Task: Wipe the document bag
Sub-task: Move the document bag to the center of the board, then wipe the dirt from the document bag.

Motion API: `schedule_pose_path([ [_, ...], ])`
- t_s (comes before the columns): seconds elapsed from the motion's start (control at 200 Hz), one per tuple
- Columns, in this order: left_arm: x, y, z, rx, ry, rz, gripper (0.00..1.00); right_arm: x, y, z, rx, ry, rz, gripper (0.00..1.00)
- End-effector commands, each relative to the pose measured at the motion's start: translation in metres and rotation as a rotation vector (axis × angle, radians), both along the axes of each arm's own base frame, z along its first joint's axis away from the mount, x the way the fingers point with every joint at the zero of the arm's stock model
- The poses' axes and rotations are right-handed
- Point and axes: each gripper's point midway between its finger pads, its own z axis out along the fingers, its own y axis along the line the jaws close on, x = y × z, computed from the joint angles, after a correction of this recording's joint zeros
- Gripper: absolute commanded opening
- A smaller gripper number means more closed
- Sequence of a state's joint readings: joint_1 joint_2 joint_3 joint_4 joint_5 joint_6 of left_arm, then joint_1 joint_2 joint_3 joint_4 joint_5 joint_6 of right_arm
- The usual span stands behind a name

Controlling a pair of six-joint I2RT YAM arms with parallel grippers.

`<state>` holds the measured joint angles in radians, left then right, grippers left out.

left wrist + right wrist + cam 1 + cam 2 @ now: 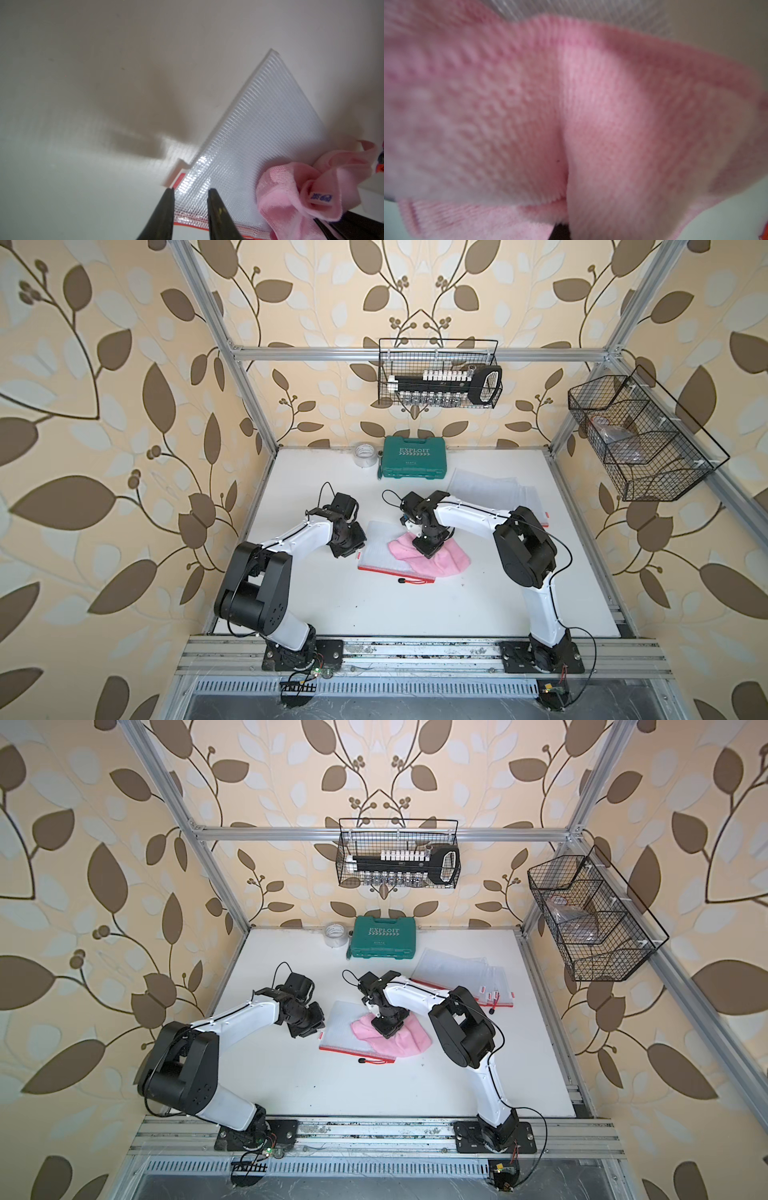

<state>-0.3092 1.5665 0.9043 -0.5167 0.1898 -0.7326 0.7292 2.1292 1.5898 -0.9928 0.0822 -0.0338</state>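
Pink cloth, gripped by right jaws, rests on document bag (red-edged); left jaws parted.

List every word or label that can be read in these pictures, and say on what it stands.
"EXPLOIT": on the green case, in both top views.
Small line below it: too small to read.
Blue print on the tag of the pink cloth: too blurred to read.

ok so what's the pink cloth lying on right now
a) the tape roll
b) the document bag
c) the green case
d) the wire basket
b: the pink cloth lies bunched on the document bag, pinched there by the right gripper.
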Motion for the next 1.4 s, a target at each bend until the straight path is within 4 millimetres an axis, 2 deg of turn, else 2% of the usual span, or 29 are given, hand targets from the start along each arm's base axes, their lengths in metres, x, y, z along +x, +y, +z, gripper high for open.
schedule_pose_path([
  [0.0, 0.017, -0.031, 0.013, -0.070, -0.062, -0.059, 0.29, -0.003, -0.007, -0.008, -0.056, -0.001, 0.062, 0.00],
  [0.125, 0.011, -0.041, -0.001, -0.088, -0.020, -0.078, 0.29, -0.001, 0.002, -0.007, -0.030, 0.004, 0.053, 0.00],
  [0.225, 0.008, -0.041, -0.015, -0.081, 0.014, -0.074, 0.27, -0.001, 0.015, -0.001, 0.048, 0.021, 0.023, 0.00],
  [0.335, -0.009, -0.027, -0.043, 0.004, 0.137, -0.047, 0.13, 0.004, 0.015, 0.007, 0.095, 0.033, -0.068, 0.00],
  [0.415, -0.026, -0.016, -0.061, 0.056, 0.219, -0.023, 0.07, 0.022, -0.019, 0.021, 0.076, 0.013, -0.223, 0.00],
  [0.535, -0.048, -0.004, -0.073, 0.084, 0.275, 0.017, 0.04, 0.047, -0.095, 0.055, -0.099, -0.135, -0.417, 0.00],
  [0.57, -0.051, -0.003, -0.073, 0.082, 0.271, 0.023, 0.04, 0.053, -0.107, 0.067, -0.148, -0.195, -0.412, 0.00],
  [0.6, -0.052, -0.003, -0.072, 0.078, 0.263, 0.025, 0.04, 0.056, -0.108, 0.076, -0.165, -0.227, -0.395, 0.00],
  [0.64, -0.051, -0.003, -0.070, 0.073, 0.254, 0.022, 0.04, 0.056, -0.097, 0.084, -0.145, -0.228, -0.367, 0.00],
  [0.695, -0.047, -0.005, -0.067, 0.070, 0.243, 0.015, 0.04, 0.055, -0.065, 0.089, -0.064, -0.206, -0.316, 0.00],
  [0.79, -0.042, -0.009, -0.064, 0.049, 0.224, 0.017, 0.04, 0.046, 0.010, 0.089, 0.153, -0.102, -0.248, 0.00],
  [0.865, -0.041, -0.009, -0.062, 0.048, 0.217, 0.018, 0.03, 0.037, 0.068, 0.081, 0.320, 0.004, -0.213, 0.00],
  [0.9, -0.041, -0.008, -0.061, 0.050, 0.210, 0.023, 0.03, 0.038, 0.082, 0.073, 0.357, 0.044, -0.222, 0.00],
  [0.915, -0.041, -0.007, -0.061, 0.053, 0.209, 0.023, 0.03, 0.033, 0.093, 0.068, 0.360, 0.064, -0.209, 0.00],
  [0.97, -0.042, -0.005, -0.060, 0.064, 0.204, 0.028, 0.03, 0.028, 0.112, 0.051, 0.383, 0.142, -0.220, 0.00],
  [1.01, -0.043, -0.004, -0.059, 0.070, 0.204, 0.030, 0.03, 0.023, 0.123, 0.038, 0.418, 0.205, -0.246, 0.00],
  [1.05, -0.043, -0.003, -0.059, 0.073, 0.204, 0.033, 0.03, 0.021, 0.125, 0.024, 0.430, 0.246, -0.285, 0.00],
  [1.11, -0.044, -0.002, -0.059, 0.079, 0.206, 0.033, 0.02, 0.016, 0.117, 0.006, 0.417, 0.285, -0.341, 0.00],
  [1.17, -0.045, 0.000, -0.059, 0.087, 0.205, 0.033, 0.02, 0.010, 0.092, -0.008, 0.328, 0.264, -0.385, 0.00],
  [1.185, -0.045, 0.000, -0.059, 0.087, 0.207, 0.031, 0.02, 0.017, 0.077, -0.011, 0.300, 0.247, -0.415, 0.00],
  [1.225, -0.045, 0.001, -0.059, 0.087, 0.207, 0.032, 0.02, 0.021, 0.046, -0.015, 0.218, 0.206, -0.446, 0.00],
  [1.28, -0.046, 0.003, -0.060, 0.086, 0.210, 0.037, 0.02, 0.028, 0.002, -0.011, 0.101, 0.114, -0.468, 0.00],
  [1.34, -0.047, 0.005, -0.061, 0.085, 0.211, 0.041, 0.02, 0.038, -0.048, 0.001, -0.012, 0.017, -0.502, 0.00],
  [1.395, -0.047, 0.006, -0.060, 0.083, 0.205, 0.042, 0.02, 0.045, -0.077, 0.019, -0.053, -0.053, -0.527, 0.00],
])
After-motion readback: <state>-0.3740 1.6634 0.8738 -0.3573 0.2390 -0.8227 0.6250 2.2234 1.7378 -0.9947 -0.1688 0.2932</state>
